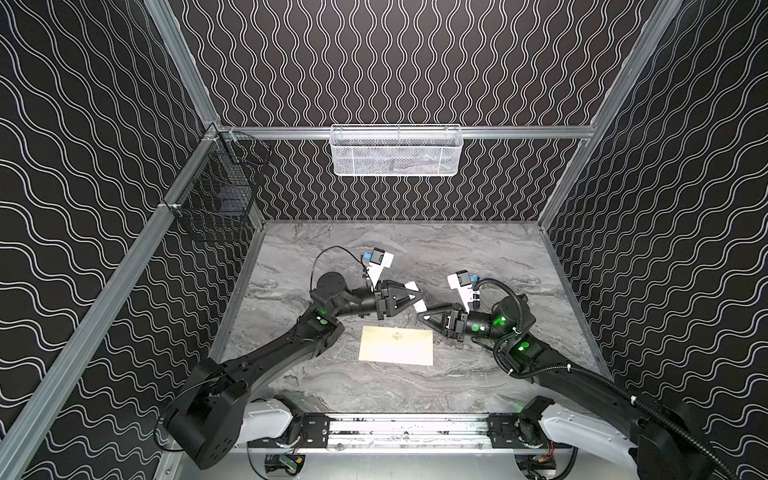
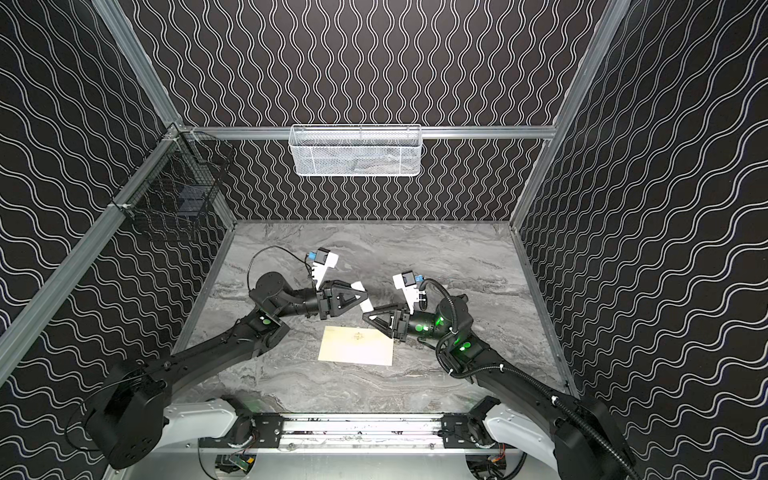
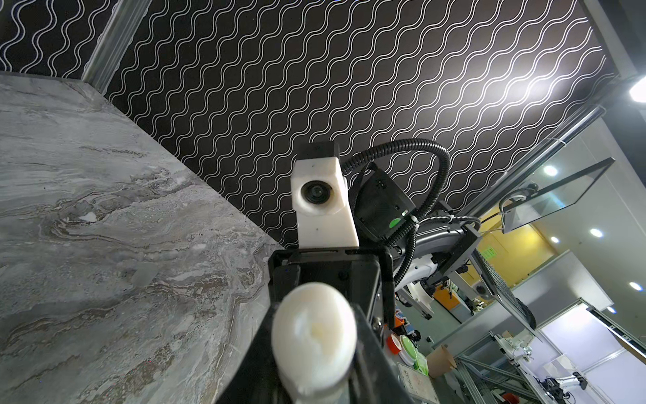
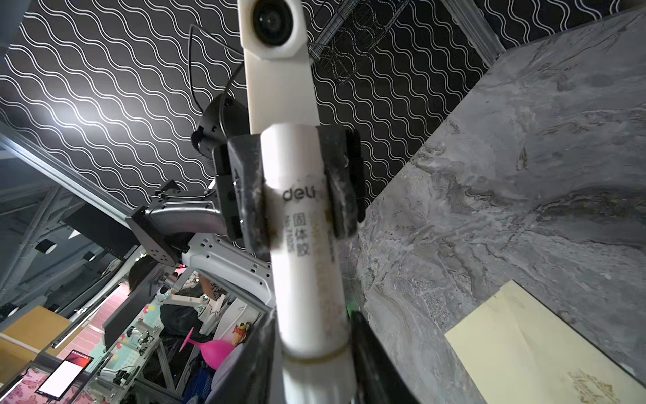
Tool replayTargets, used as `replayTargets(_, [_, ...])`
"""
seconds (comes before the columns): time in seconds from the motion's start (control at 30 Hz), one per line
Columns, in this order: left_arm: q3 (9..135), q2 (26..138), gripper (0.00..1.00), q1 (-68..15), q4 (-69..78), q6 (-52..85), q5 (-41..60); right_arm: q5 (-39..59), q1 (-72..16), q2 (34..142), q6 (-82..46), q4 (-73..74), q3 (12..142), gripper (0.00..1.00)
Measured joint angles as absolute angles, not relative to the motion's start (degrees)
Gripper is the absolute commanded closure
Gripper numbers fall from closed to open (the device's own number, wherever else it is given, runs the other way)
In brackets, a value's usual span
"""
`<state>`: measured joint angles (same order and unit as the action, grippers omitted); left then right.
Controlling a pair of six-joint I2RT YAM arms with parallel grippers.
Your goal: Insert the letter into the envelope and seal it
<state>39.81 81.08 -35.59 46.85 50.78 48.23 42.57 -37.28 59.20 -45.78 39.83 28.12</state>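
The cream envelope (image 1: 397, 345) (image 2: 357, 347) lies flat on the marble table, a small dark mark near its far edge; one corner shows in the right wrist view (image 4: 545, 335). The letter is out of view. Above the table, just behind the envelope, both grippers meet on a white glue stick (image 1: 412, 286) (image 4: 304, 280). My left gripper (image 1: 417, 296) (image 2: 365, 297) (image 3: 314, 342) is shut across the stick's middle, its fingers (image 4: 250, 196) pressed to both sides. My right gripper (image 1: 420, 313) (image 2: 365, 318) (image 4: 314, 367) is closing on the stick's ringed end. The stick's round end (image 3: 314, 332) faces the left wrist camera.
A white mesh basket (image 1: 395, 149) hangs on the back rail and a black wire basket (image 1: 216, 187) on the left rail. Patterned walls enclose the marble table (image 1: 478, 257) on three sides. The arms' base rail (image 1: 407, 428) runs along the front edge.
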Motion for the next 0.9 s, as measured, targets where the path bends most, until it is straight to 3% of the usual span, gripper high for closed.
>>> replayTargets(0.2, [39.8,79.9,1.00,-35.6,46.6,50.7,48.3,41.6,-39.2,58.5,-42.9,38.2,29.3,0.81])
replayTargets(0.4, [40.3,78.5,1.00,-35.6,45.3,49.8,47.4,34.3,-42.8,55.2,-36.6,24.2,34.6,0.88])
replayTargets(0.67, [41.5,77.0,1.00,-35.6,42.4,48.0,46.5,1.5,-58.6,54.9,-26.5,-3.6,48.7,0.93])
replayTargets(0.9, [41.7,77.2,1.00,-35.7,39.6,45.7,46.0,-24.3,-70.0,61.2,-24.8,-18.6,58.5,0.89])
